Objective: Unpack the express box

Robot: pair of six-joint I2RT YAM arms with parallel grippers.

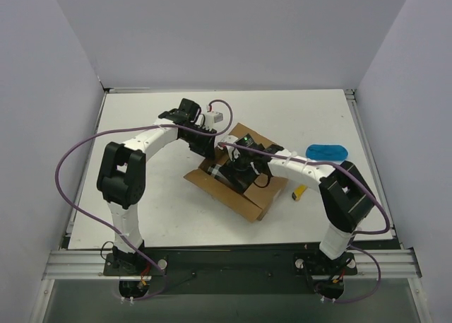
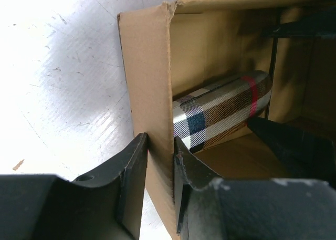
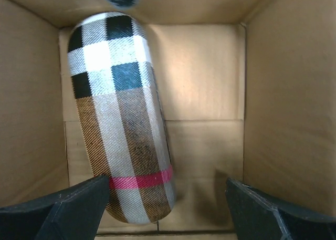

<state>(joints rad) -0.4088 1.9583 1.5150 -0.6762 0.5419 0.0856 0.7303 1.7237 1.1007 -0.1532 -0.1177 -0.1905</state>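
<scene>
White scuffed table (image 1: 141,196), grey walls (image 1: 233,33), corrugated brown express box (image 1: 240,199), left gripper (image 2: 159,145) pinching its wall, right gripper (image 3: 168,198) spread wide, holding nothing, over rounded plaid case (image 3: 121,119)

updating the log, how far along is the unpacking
Done: the box is open, flaps folded out. In hand: the left pincer pinches one box wall, and the right pincer hangs open inside, over a plaid case. Left: the case lies on the box floor, not gripped, so it has yet to be grasped and lifted out.
</scene>
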